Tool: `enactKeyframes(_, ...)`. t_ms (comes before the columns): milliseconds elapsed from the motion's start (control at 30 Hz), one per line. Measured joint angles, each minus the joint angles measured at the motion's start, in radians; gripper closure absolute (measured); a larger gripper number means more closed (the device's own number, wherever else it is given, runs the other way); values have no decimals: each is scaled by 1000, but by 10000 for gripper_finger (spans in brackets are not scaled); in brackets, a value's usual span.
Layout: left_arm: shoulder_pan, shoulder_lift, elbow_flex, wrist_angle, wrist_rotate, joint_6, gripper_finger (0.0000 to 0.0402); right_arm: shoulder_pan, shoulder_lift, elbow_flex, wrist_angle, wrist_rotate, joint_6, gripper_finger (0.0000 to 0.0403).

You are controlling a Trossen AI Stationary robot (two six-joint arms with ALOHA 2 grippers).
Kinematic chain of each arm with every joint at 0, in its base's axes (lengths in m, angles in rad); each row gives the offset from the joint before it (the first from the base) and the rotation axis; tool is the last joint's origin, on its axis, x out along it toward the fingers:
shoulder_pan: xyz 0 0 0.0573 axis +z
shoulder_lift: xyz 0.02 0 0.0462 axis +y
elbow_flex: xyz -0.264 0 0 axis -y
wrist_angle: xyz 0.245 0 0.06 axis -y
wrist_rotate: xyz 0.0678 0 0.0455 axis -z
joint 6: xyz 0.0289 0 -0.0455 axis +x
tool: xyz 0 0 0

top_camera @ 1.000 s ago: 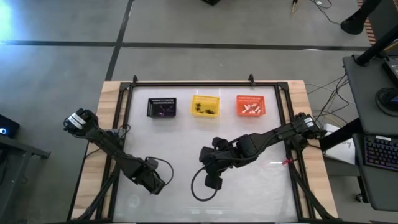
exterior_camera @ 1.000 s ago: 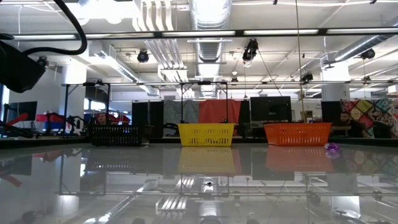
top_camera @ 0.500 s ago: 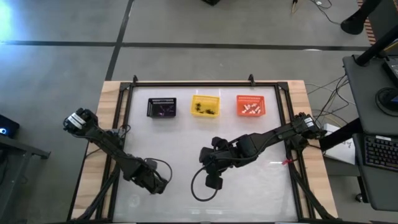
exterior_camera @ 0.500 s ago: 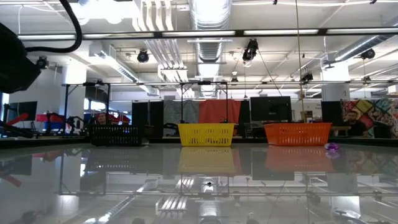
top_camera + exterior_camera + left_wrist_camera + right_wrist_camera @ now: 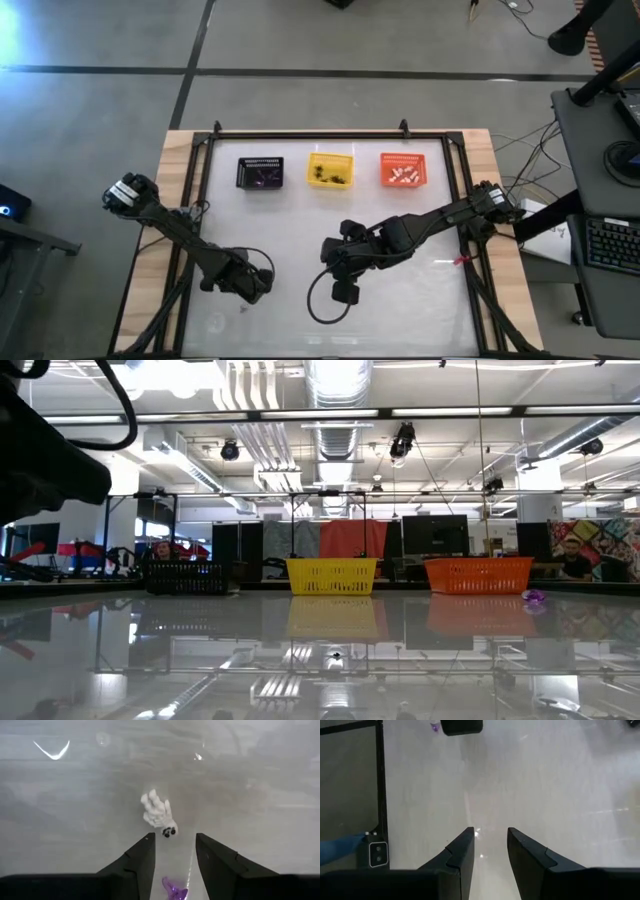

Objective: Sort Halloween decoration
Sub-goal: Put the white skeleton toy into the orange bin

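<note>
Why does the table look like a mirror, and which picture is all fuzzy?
Low view: the glossy table mirrors the ceiling lights and the yellow basket. Left wrist view: soft and hazy, a bright glare streak lies near the white trinket. High view: even light.

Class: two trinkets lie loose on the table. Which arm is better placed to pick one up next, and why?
Left. Its pincer is open right over the white trinket, with the purple trinket off to the side. The right pincer faces bare table.

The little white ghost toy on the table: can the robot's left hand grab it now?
Probably yes. The left hand is open, and the white ghost lies just ahead of its fingers with nothing between them. A small purple trinket sits beyond the fingers, so it is clear of the grasp.
</note>
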Motion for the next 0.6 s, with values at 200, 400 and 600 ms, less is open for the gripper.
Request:
enactKeyframes(200, 23, 0, -9, -9, 16, -17, 278, 0, 0, 0, -21, -1, -2, 296)
enactKeyframes(400, 29, 2, -28, -39, 17, -35, 285, 2, 0, 0, -32, -2, -2, 296)
enactKeyframes(600, 29, 2, -51, -23, 92, 42, 323, 2, 0, 0, -45, -2, -2, 296)
